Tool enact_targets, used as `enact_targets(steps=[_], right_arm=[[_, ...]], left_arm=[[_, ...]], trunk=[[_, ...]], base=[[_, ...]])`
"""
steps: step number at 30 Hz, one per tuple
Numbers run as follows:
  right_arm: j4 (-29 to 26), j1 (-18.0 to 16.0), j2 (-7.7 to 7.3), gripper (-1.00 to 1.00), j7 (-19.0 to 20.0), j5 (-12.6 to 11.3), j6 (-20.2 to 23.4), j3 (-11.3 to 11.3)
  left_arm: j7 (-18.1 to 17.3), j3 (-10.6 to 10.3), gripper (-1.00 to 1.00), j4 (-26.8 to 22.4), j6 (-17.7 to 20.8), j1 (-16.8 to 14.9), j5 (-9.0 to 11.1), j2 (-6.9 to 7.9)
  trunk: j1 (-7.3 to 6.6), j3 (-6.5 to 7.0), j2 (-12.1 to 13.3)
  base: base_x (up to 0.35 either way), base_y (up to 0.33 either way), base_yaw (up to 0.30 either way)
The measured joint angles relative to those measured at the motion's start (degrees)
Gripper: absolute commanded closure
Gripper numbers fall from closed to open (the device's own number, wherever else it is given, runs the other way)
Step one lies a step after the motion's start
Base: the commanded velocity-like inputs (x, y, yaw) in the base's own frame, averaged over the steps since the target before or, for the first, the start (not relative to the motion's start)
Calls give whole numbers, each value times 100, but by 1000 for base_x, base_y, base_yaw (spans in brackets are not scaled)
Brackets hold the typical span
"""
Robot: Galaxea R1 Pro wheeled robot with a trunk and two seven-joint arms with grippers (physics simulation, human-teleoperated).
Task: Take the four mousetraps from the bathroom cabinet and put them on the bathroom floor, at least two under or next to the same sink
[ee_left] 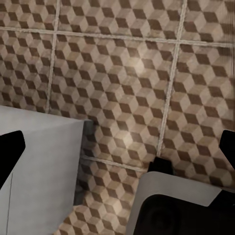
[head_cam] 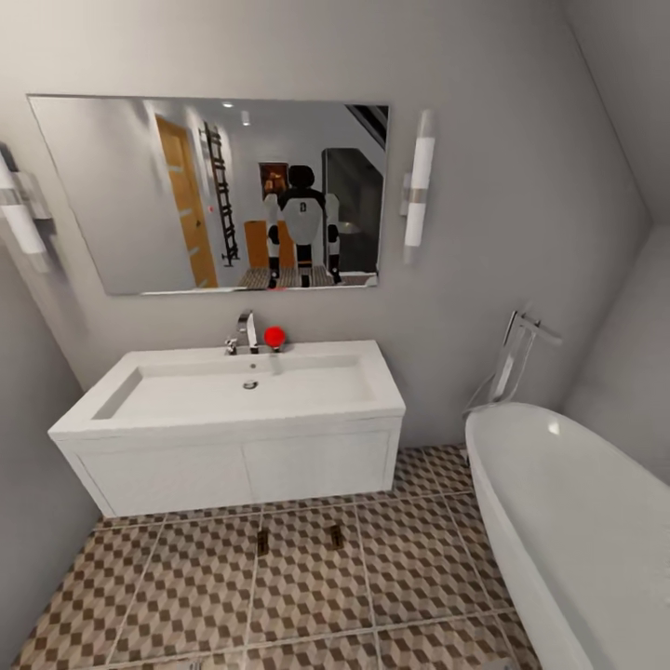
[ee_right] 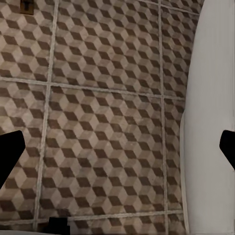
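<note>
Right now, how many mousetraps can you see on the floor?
2. One mousetrap and a second mousetrap lie side by side on the bathroom floor, just before the sink vanity. Others may be out of view.

No readable text, labels, brands, numbers or signs anywhere, in any of the three views

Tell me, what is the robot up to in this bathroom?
It is laying out mousetraps. Two mousetraps already lie on the patterned bathroom floor, just in front of the white vanity under the sink. Right now it handles nothing: the left gripper and right gripper both hang open and empty over the tiles. The robot faces the sink, with the bathtub to its right.
</note>
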Motion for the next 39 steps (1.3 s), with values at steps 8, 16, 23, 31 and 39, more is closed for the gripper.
enact_targets(steps=[8, 16, 23, 31, 39], right_arm=[[0, 0, 1, -100, 0, 0, 0, 0], [0, 0, 1, -100, 0, 0, 0, 0], [0, 0, 1, -100, 0, 0, 0, 0], [0, 0, 1, -100, 0, 2, 0, 0], [0, 0, 1, -100, 0, 2, 0, 0]], left_arm=[[0, 0, -100, 1, 0, 0, 0, 0], [0, 0, -100, 1, 0, 0, 0, 1], [0, 0, -100, 0, 0, 0, 0, 1], [0, 0, -100, 1, 6, 0, 0, 1], [0, 0, -100, 1, 8, 0, 0, 1]], trunk=[[0, 37, 0], [0, 75, 0], [0, 111, 0], [0, 153, 0], [0, 197, 0]], base=[[0, 0, -276], [0, 0, -272], [0, 0, -269], [0, 0, -266], [0, 0, -260]])
